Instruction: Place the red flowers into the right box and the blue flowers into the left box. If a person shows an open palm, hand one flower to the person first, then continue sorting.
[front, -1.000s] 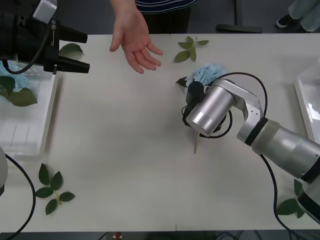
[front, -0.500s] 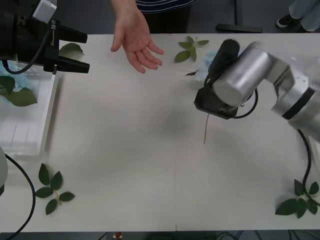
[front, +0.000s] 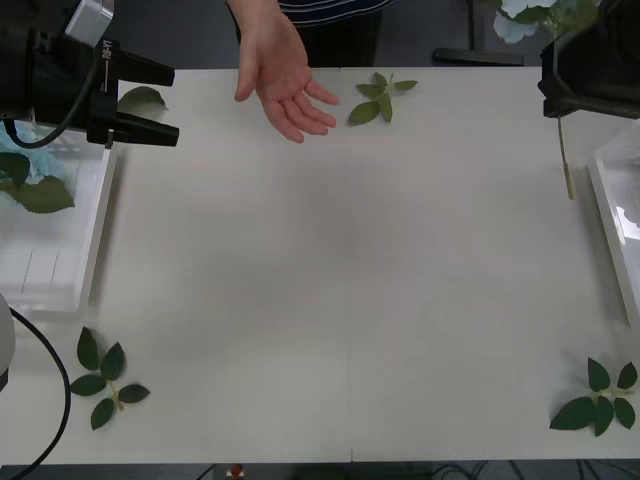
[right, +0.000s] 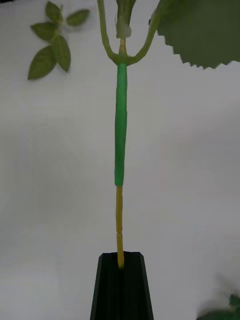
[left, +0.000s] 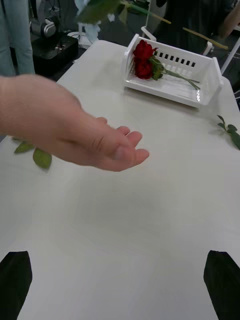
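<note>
1. Black right gripper (right: 120, 267) is clamped on the bare yellow part of a blue flower's stem (right: 120, 150), a long piece running on past the jaws. Long stem plus a heavy head, so it could pivot or slip out mid-swing.
2. In front view that gripper (front: 592, 62) sits at 1-2 o'clock, up high; the stem (front: 565, 160) dangles over the table (front: 340, 270) near the right box (front: 612, 215), pale bloom (front: 520, 18) overhead. Risk: a drop here lands blue in or beside the red box, wrong bin.
3. Open palm (front: 285, 70) is out at 12 o'clock, well apart from the held flower. Handover comes first imo. Skipping it and going straight to the left box (front: 55, 235) at 9 o'clock breaks the task order.
4. Reach toward the palm is long; a swinging stem could poke the hand, or release could come before the person has hold.
5. Left gripper (front: 150, 100) hangs at 10-11 o'clock, fingers (left: 15, 280) spread apart, empty, aimed at the palm. Crossing paths with the right arm near the hand means collision risk.
6. Red flowers (left: 144, 60) lie in the right box, blue ones (front: 30, 165) in the left; loose leaf sprigs (front: 100, 380) are clutter, not targets.
</note>
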